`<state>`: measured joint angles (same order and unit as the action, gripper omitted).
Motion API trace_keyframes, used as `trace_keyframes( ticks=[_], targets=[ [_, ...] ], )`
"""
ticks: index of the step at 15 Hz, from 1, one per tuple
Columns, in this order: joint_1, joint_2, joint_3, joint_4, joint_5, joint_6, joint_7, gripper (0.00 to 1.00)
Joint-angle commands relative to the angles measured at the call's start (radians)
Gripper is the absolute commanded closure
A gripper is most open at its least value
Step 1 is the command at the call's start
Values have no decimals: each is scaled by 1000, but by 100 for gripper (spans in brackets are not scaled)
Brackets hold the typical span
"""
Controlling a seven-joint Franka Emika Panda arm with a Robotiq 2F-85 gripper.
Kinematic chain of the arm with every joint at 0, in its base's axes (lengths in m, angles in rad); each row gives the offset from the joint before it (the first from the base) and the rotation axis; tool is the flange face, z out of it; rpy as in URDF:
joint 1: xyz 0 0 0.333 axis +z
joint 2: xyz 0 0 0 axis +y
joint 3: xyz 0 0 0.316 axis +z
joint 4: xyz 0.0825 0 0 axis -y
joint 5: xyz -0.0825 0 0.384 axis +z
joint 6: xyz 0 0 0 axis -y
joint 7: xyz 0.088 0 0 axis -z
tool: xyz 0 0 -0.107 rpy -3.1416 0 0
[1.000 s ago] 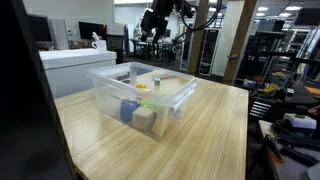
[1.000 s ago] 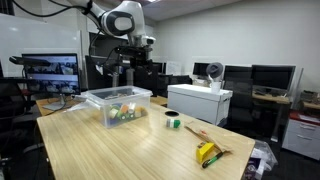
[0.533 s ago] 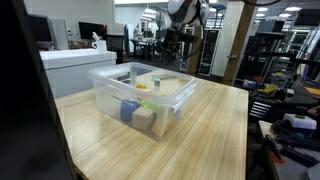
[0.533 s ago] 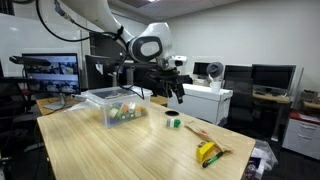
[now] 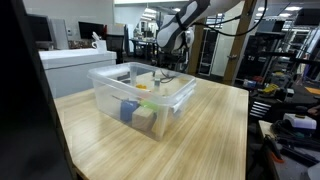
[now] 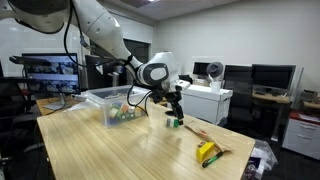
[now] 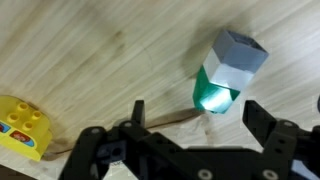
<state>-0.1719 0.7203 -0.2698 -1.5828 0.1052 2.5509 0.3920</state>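
the small green plastic piece with a grey square cap [image 7: 225, 68] sits on the wooden worktop [image 7: 100, 50] at one o'clock of the spread, empty gripper [image 7: 193, 112]; it looks light, rigid and slightly slick, probably best pinched across the cap's flat sides.

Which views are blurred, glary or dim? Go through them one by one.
Wrist view: soft focus; the green object glows with a bright spot, and the open hand is a dark silhouette. In an exterior view, the clear bin is fairly sharp, but a dark shape blocks the left edge. In an exterior view, lighting is even, with a pale sheen on the tabletop.
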Motion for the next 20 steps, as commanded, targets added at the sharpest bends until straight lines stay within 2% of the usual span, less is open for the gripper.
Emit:
trace_keyframes(
  ticks=[1,3,7,8,9,11,12,14,17,18,20],
  targets=[
    [26,37,-5,86,-1,-61,76,0],
    [57,56,-41,105,-36,-126,139,0],
    [63,87,-58,118,-50,-207,191,0],
    [57,91,-50,119,-44,-199,184,25],
    [50,88,-41,119,-35,-184,171,27],
    [55,70,-44,119,-36,-195,174,43],
    [63,48,-48,107,-41,-200,177,54],
    [70,26,-47,102,-45,-206,173,68],
    [78,-22,-38,59,-47,-250,163,87],
    [85,-31,-40,49,-57,-269,161,90],
    [94,-41,-41,30,-77,-272,155,90]
  ],
)
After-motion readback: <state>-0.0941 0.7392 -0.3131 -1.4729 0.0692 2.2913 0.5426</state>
